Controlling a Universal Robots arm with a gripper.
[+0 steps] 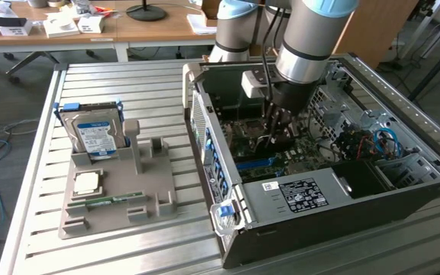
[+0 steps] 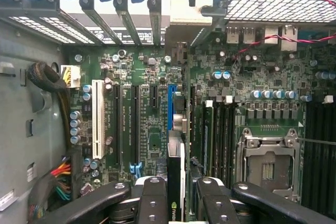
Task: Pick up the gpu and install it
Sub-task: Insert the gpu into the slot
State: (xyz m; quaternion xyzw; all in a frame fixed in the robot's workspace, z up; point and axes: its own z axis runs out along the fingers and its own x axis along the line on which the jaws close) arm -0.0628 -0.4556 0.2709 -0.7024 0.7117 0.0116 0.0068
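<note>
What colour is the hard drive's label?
The hard drive's label is blue and white, clearest in the exterior view.

Pincer [image 1: 278, 137] inside open computer case [image 1: 319, 220], gpu [image 1: 266, 150] at its tips; hard drive [image 1: 95, 134] upright in grey holder [image 1: 117, 220]

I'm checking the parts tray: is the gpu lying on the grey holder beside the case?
No, the gpu is held edge-on in the gripper, over the motherboard.

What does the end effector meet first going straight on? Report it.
Likely the blue slot on the motherboard, in line with the gpu that the end effector grips; depth is unclear.
</note>
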